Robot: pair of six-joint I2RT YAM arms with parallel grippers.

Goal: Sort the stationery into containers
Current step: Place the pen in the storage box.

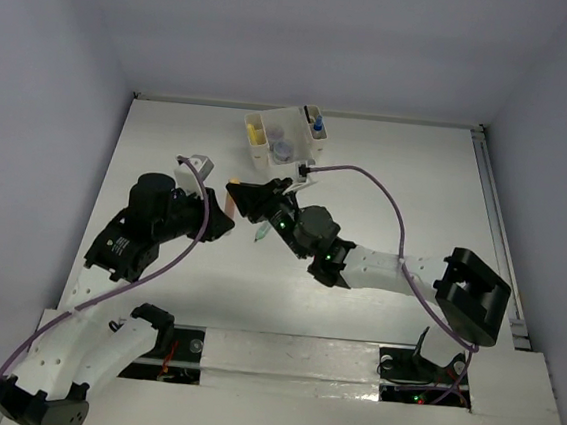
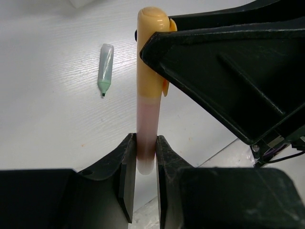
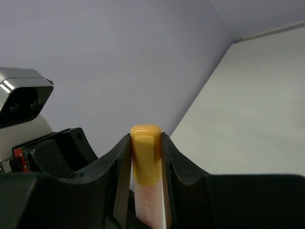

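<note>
The left claw (image 2: pixel 145 148) is narrowed onto the pale lower end of an orange-capped highlighter (image 2: pixel 147 86). Both pads sit flat against the barrel, and the pen runs straight out ahead of its tips. At the pen's far end the right claw (image 3: pixel 146 148) is closed on the orange cap, one pad on each side and the clip facing its camera. The pen is therefore held between the two claws, and it seems lifted off the table (image 1: pixel 417 185).

I judge this to be a handover. To do it well, only one claw should let go, and only once the other's hold is square. Pulling apart along the barrel could pop the cap off.

Ahead and left of the left claw's tips, a light green marker (image 2: pixel 105 67) lies loose on the table, apart from everything. Farther beyond both claws stands the cream organizer (image 1: pixel 295 116), already holding yellow pieces (image 1: pixel 256 130) and a blue-capped bottle (image 1: pixel 317 125)
</note>
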